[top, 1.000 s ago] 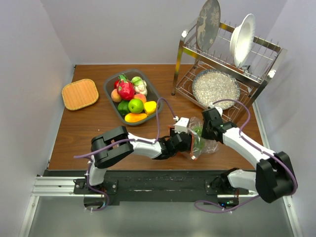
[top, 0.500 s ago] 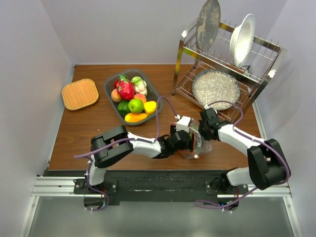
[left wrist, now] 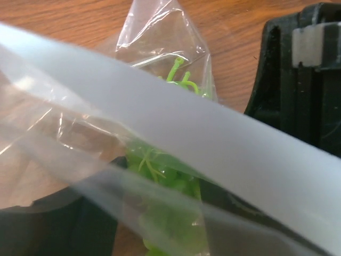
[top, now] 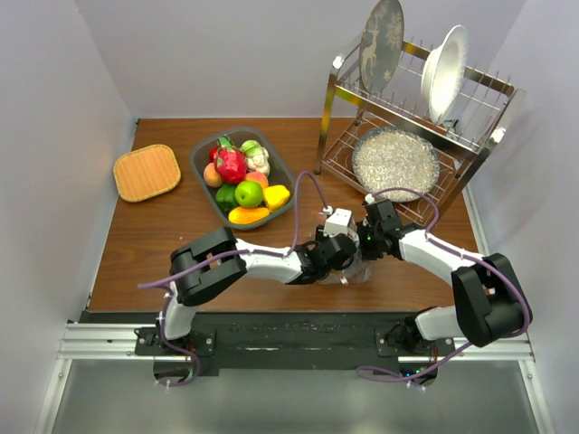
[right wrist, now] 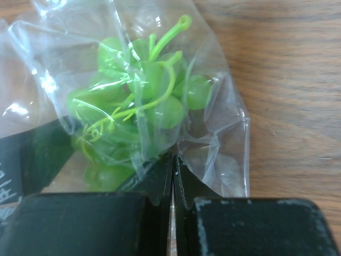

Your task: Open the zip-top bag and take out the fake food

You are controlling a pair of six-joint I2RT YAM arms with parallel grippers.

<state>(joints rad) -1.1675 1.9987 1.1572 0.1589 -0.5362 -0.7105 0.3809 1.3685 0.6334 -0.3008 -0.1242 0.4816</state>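
From my overhead camera, fixed above and behind the arm bases, I look down on the whole brown wooden table point(top: 154, 244). My left wrist camera sits right up against the crinkly clear plastic bag point(left wrist: 160, 48). My right wrist camera looks out over its black fingers point(right wrist: 157, 184). Just ahead of them is the bunch of green plastic grapes point(right wrist: 138, 101), which both wrist views share.

No legible text, labels or numbers, white marks point(right wrist: 4, 186) on a black part point(right wrist: 24, 173), cropped, unreadable
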